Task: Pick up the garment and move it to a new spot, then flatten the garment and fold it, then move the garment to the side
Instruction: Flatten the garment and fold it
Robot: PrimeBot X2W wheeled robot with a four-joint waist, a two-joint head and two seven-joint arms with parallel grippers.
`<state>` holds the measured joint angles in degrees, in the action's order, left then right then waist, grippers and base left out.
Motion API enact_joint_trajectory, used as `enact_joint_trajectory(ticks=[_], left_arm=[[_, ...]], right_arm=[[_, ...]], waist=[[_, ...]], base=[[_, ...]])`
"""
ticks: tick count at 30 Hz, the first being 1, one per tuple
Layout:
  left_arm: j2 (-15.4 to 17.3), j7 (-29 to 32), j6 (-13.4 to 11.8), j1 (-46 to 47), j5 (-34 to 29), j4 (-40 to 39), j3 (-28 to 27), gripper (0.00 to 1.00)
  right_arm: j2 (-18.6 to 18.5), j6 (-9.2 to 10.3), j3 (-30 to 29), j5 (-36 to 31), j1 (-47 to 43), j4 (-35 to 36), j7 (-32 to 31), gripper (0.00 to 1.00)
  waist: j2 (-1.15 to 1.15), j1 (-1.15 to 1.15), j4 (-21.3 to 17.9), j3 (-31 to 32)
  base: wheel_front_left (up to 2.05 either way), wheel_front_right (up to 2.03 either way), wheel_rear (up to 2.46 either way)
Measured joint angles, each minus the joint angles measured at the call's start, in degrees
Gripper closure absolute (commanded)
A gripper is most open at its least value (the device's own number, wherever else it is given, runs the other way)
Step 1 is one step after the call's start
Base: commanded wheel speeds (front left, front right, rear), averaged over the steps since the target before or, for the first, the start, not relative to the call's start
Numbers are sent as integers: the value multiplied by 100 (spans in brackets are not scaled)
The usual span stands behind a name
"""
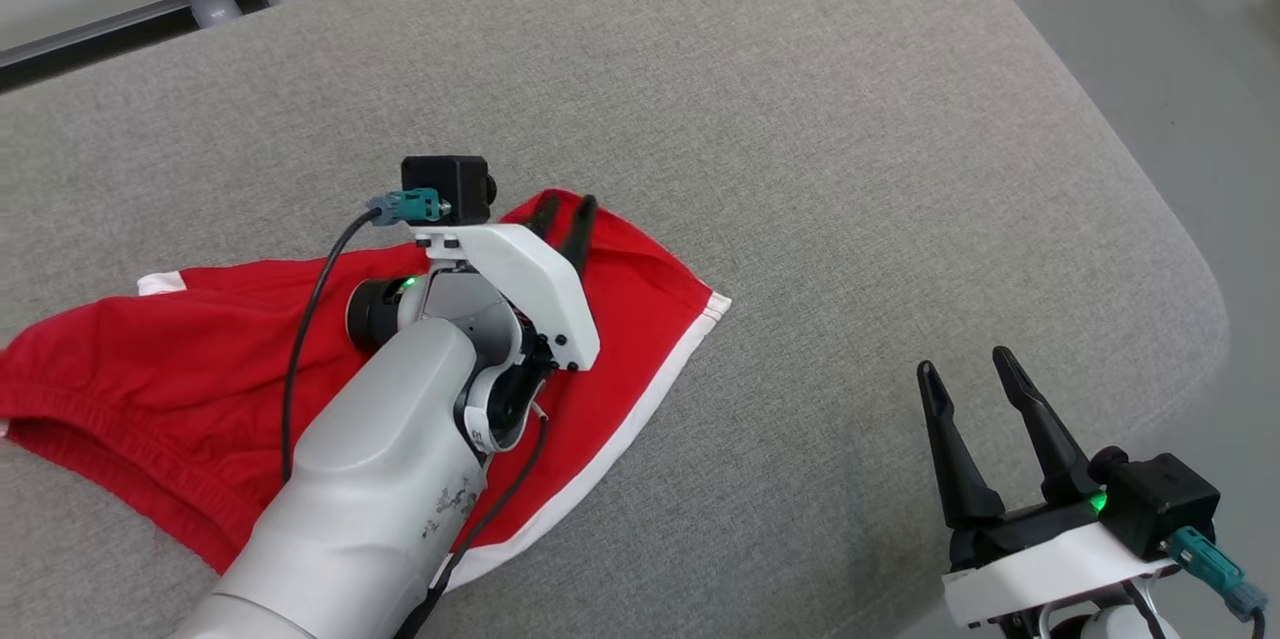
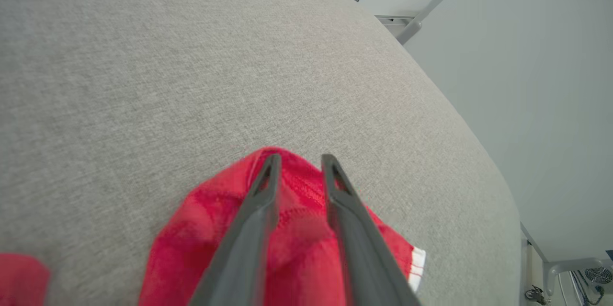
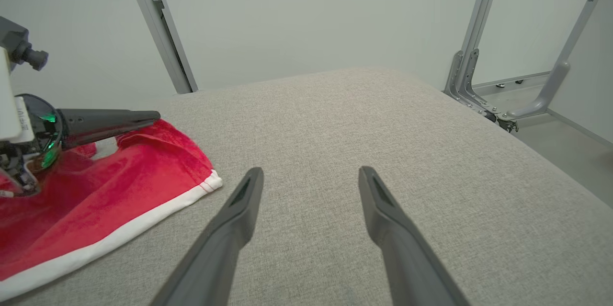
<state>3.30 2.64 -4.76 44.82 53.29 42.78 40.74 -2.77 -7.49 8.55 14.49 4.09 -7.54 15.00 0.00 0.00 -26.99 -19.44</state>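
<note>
The red shorts (image 1: 150,369), which seem to be a pair of sports shorts, lie on the grey pad (image 1: 800,119), on its left part as the robot stands and well apart from its rounded right corner. They are spread out but not flat, with soft waves across the cloth and one raised fold at the edge farthest from the robot. I judge the cloth to be thin, light and limp. It will hang and fold on itself when lifted, it will not break, and it can drag a little on the rough weave of the pad. The firmer parts look best for taking hold, namely the gathered waistband (image 1: 110,454) at the near left side of the pad or the corners of the white trim (image 1: 640,394). A pinch in the middle would probably lift only one layer. No brand, label or writing can be read on the shorts, and the small print on the left wrist joint (image 1: 478,439) is too small to read. The left end effector (image 1: 567,209) is over the raised fold, its fingers partly spread with red cloth visible in the gap, and I see no cloth clearly pinched. The right end effector (image 1: 967,369) hovers above the bare pad nearer its rounded corner, spread wide and empty.
</note>
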Motion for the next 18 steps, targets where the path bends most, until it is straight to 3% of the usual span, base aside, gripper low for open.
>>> enact_joint_trajectory(ticks=[6,9,12,18], left_arm=[[-32,-433,377,-51,-108,-134,446,0],[-46,-1110,331,-292,-308,-531,516,0],[78,-1585,141,-772,-458,-1061,461,0],[809,-1756,-572,-2385,-875,-2340,-142,0]], right_arm=[[1,0,-107,-143,-75,-2,0,0],[4,0,-190,-297,-154,35,0,0],[-2,0,-336,-476,-301,116,0,0],[-210,0,-606,-666,-652,271,0,0]], waist=[[0,0,220,227],[0,0,346,409],[0,0,486,633],[0,0,863,1143]], base=[[0,0,0],[0,0,0],[0,0,0],[0,0,0]])
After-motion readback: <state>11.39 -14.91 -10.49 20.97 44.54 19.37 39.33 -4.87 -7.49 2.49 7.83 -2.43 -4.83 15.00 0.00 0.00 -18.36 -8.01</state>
